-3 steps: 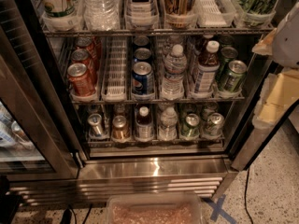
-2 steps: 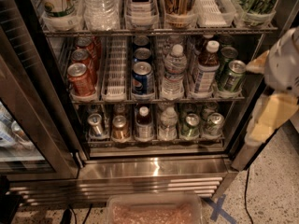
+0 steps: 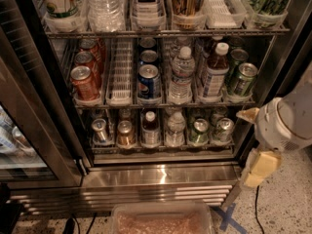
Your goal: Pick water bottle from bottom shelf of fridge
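Note:
The fridge point(image 3: 44, 106) stands open in front of me. On its dim bottom shelf point(image 3: 161, 147) the small clear water bottle point(image 3: 175, 129) with a white cap stands upright in a lane tray, right of centre. A dark-liquid white-capped bottle point(image 3: 150, 128) is to its left and a green can point(image 3: 199, 131) to its right. My gripper point(image 3: 258, 165), pale yellow under a white rounded wrist point(image 3: 285, 123), hangs outside the fridge at the right door frame. It is to the right of the bottle, slightly lower, and touches nothing.
The middle rack holds red cans point(image 3: 84, 82), Pepsi cans point(image 3: 148, 81), a taller clear water bottle point(image 3: 183, 74) and green cans point(image 3: 242, 78). The glass door point(image 3: 29, 145) at the left is closed. A shiny steel grilled base point(image 3: 156, 189), a clear plastic bin point(image 3: 161, 221) and blue floor tape point(image 3: 228, 218) lie below.
My arm has come further into view from the right edge, moving left and down toward the level of the bottom shelf. The drinks have not moved.

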You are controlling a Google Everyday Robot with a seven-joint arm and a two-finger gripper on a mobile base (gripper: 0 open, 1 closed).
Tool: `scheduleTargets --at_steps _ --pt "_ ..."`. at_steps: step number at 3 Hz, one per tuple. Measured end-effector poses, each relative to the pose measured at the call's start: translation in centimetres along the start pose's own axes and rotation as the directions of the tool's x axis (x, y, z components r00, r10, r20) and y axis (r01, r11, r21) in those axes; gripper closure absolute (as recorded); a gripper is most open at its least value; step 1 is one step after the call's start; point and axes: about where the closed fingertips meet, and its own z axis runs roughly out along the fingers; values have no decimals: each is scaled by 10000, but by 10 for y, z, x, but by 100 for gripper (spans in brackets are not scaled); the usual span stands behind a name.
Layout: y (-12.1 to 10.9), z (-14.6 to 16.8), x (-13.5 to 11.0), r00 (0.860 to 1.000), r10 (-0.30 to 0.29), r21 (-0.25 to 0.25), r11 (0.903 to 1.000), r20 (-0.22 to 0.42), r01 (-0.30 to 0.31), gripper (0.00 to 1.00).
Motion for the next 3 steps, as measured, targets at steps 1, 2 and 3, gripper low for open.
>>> scheduleTargets --at_steps 1,2,3 --pt "8 29 8 9972 -646 -108 9978 384 651 0" --pt "8 29 8 9972 -645 -106 9978 384 650 0" --pt "10 42 10 9984 -438 207 9989 363 431 0"
